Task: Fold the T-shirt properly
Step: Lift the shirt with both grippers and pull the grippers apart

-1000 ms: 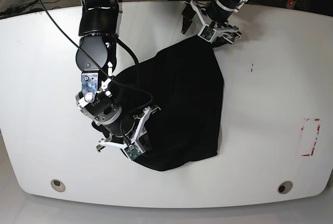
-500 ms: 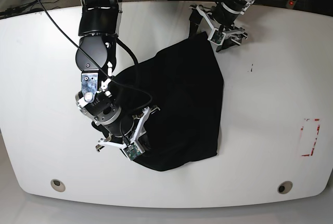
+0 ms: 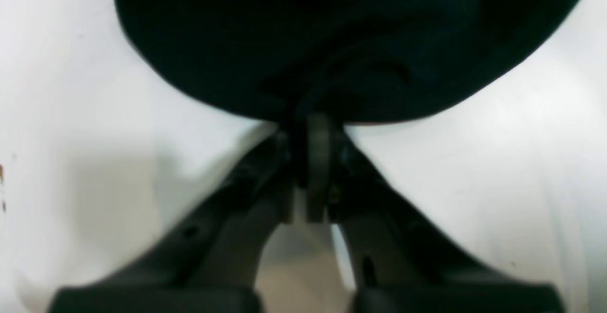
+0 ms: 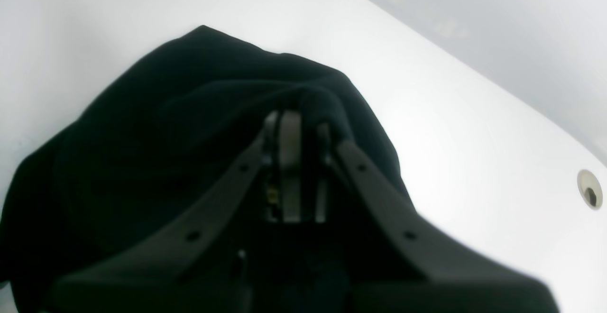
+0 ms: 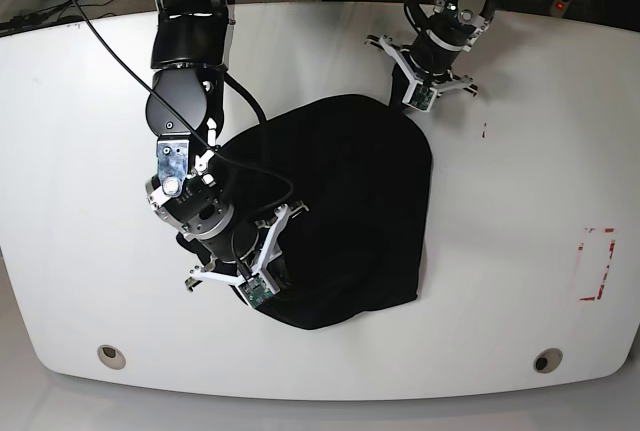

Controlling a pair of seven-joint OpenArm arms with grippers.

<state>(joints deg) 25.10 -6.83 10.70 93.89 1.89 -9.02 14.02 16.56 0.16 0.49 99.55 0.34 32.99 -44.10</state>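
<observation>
Black T-shirt (image 5: 345, 206), bunched, 2 pincers.

probably a lab: white table (image 5: 520, 201), cables (image 5: 90, 26), tape marks (image 5: 597, 264).

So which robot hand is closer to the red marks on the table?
The left one. The left gripper pinches the T-shirt's far edge, on the same side of the table as the red marks. The right gripper holds the shirt's near edge, farther across.
</observation>
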